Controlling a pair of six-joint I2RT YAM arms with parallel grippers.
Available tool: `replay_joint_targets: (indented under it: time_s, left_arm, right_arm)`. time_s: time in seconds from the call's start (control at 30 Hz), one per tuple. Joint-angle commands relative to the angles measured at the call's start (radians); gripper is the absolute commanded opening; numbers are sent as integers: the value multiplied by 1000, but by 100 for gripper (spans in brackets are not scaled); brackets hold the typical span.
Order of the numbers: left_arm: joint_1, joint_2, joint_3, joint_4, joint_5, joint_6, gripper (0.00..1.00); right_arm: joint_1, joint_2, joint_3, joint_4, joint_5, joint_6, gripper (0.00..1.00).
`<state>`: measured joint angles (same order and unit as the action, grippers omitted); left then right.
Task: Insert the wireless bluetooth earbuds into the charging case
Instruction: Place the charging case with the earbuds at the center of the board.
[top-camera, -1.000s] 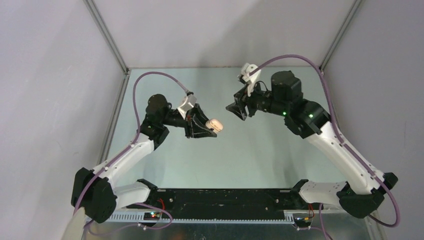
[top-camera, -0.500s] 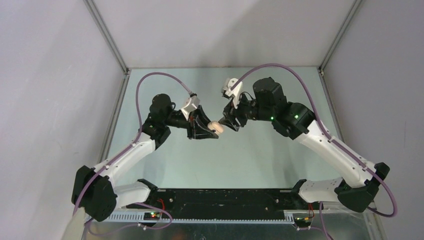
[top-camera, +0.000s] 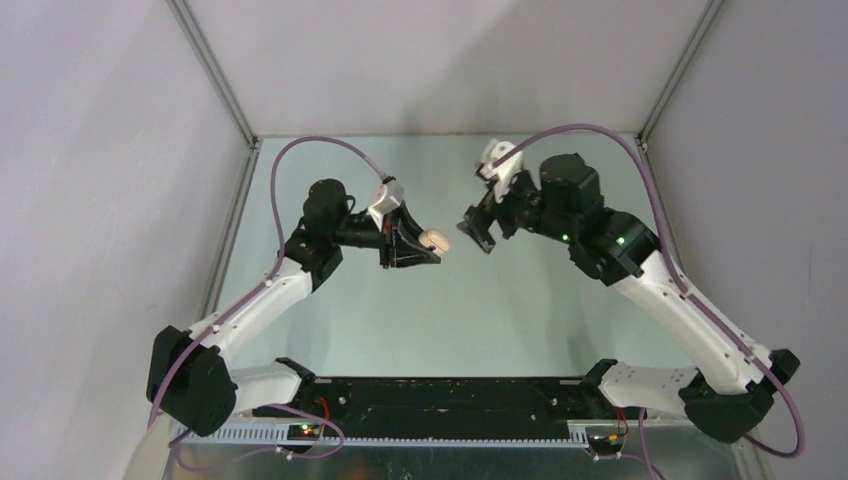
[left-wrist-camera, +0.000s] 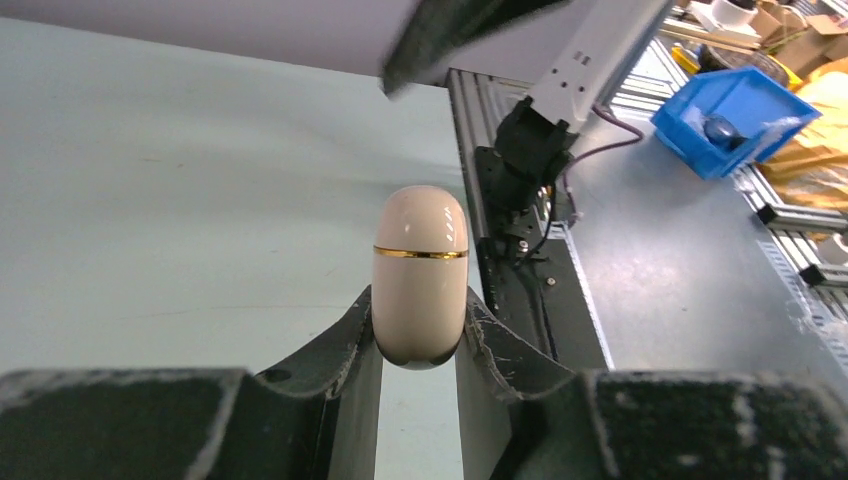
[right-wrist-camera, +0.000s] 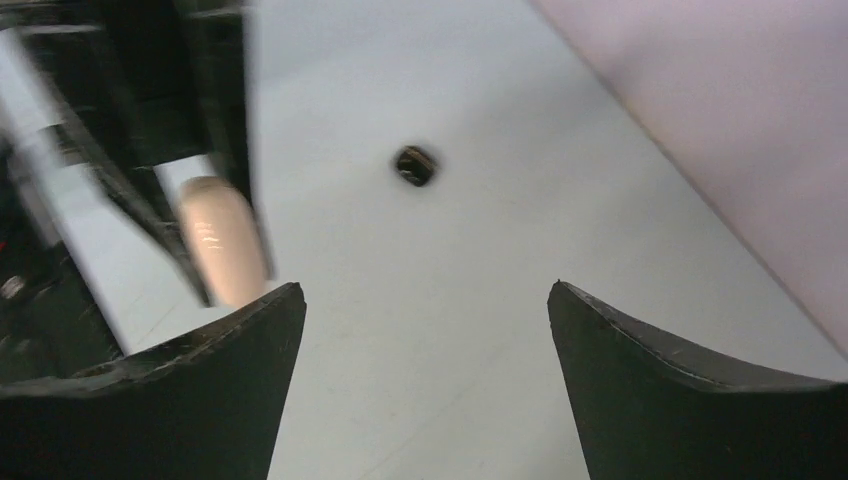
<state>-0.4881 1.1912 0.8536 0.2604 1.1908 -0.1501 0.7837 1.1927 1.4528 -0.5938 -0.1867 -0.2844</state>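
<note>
The left gripper (left-wrist-camera: 420, 325) has its jaws closed on the lower end of the charging case (left-wrist-camera: 420, 262); the case is beige and pill-shaped, shut along a gold band, and its rounded top projects beyond the fingertips, clear of the table (top-camera: 500, 300). The right gripper (right-wrist-camera: 425, 300) is just right of the case, facing it and apart from it — jaws spread wide, nothing between them. A small dark object (right-wrist-camera: 414, 165) is in view ahead of the right gripper — too blurred to confirm as an earbud.

Count recorded: one beige charging case (left-wrist-camera: 420, 275) and one small dark object (right-wrist-camera: 414, 165), too blurred to identify.
</note>
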Motion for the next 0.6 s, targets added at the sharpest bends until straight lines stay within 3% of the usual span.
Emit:
replay_joint_targets:
  time_s: [0.0,0.13,0.3,0.57]
  left_arm:
    - [-2,56,87,-92,-106,77,7]
    - [-10,156,155,-137,-142,91,7]
    - [-30,305,255,-180,-192,103,8]
    - [-79,581,414,-105,-246,-32,10]
  right_arm:
    - [-137,-135,-100,125,174,8,98]
    - [-307,-267,-269,243,172,51,100]
    - [-553,-363,-378,270,-48,112,99]
    - [-625,-361,-420,192,-114,113,99]
